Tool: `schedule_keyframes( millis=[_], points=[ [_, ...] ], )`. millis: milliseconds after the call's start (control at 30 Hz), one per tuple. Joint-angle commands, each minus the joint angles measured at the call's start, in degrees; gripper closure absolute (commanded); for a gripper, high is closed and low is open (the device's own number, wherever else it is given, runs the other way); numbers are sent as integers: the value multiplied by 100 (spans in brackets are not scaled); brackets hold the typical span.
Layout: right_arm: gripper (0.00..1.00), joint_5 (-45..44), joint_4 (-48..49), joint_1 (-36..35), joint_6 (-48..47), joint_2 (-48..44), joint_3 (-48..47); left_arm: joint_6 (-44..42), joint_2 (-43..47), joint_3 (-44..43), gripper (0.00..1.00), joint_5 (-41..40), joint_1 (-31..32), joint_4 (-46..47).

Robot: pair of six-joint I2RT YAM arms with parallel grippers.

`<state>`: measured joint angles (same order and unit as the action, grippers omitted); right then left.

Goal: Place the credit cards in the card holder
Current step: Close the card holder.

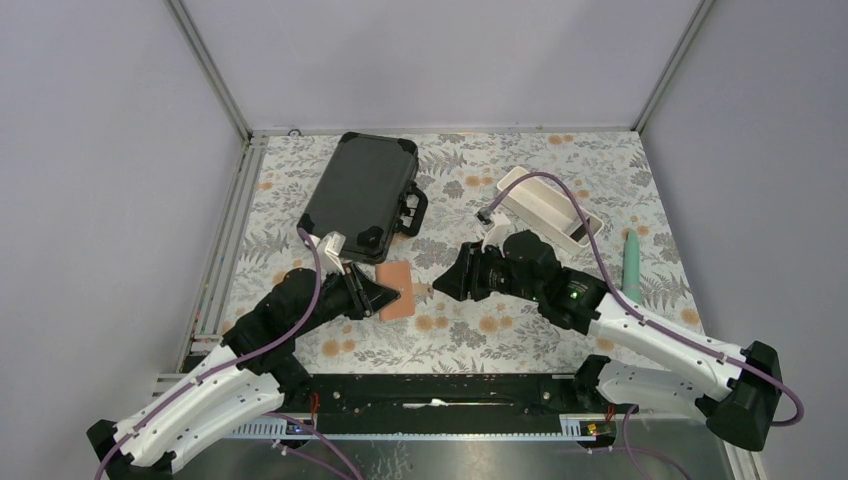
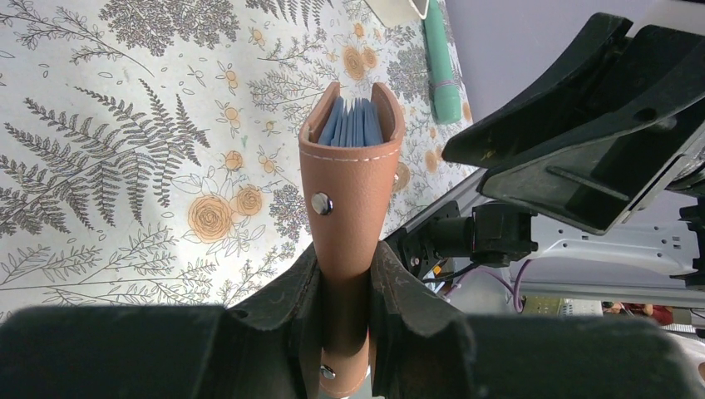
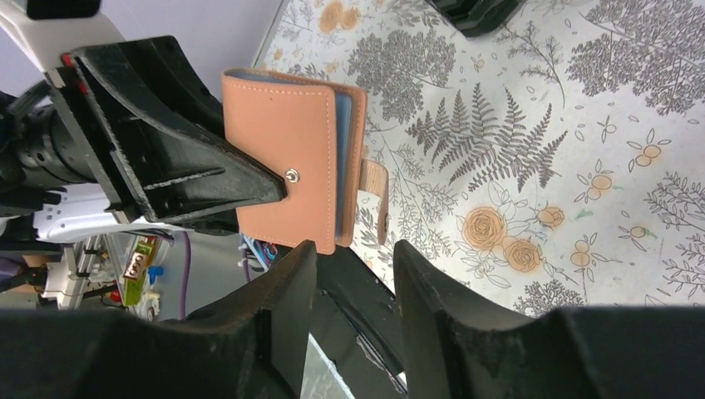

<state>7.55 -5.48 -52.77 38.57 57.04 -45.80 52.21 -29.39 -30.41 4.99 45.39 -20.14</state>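
The tan card holder (image 1: 396, 290) hangs above the flowered table, and my left gripper (image 1: 375, 293) is shut on its lower end. In the left wrist view the card holder (image 2: 353, 166) stands up between the jaws of the left gripper (image 2: 345, 258), gaping at the top with pale blue pockets inside. My right gripper (image 1: 445, 283) sits just right of it. In the right wrist view the right gripper (image 3: 353, 253) is open and holds nothing, below the card holder (image 3: 283, 158), whose strap (image 3: 376, 195) hangs loose. A dark card shows in the right end of the white tray.
A large black hard case (image 1: 362, 190) lies at the back left and a long white tray (image 1: 550, 207) at the back right. A teal stick (image 1: 632, 265) lies near the right edge. The black base rail (image 1: 440, 395) runs along the near edge.
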Motion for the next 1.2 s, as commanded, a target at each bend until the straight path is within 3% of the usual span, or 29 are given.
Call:
schedule_keyframes(
  millis=[0, 267, 1000, 1167],
  points=[
    [55, -55, 169, -167, 43, 219, -53, 53, 9, -232, 100, -143, -12, 322],
    [59, -356, 223, -374, -17, 594, -55, 63, 23, -227, 100, -96, -17, 318],
    [82, -408, 449, -383, -80, 779, 19, 31, -85, -314, 100, 130, -12, 343],
    [80, -486, 376, -383, -85, 779, 55, 30, -88, -315, 100, 137, -12, 346]
  ],
)
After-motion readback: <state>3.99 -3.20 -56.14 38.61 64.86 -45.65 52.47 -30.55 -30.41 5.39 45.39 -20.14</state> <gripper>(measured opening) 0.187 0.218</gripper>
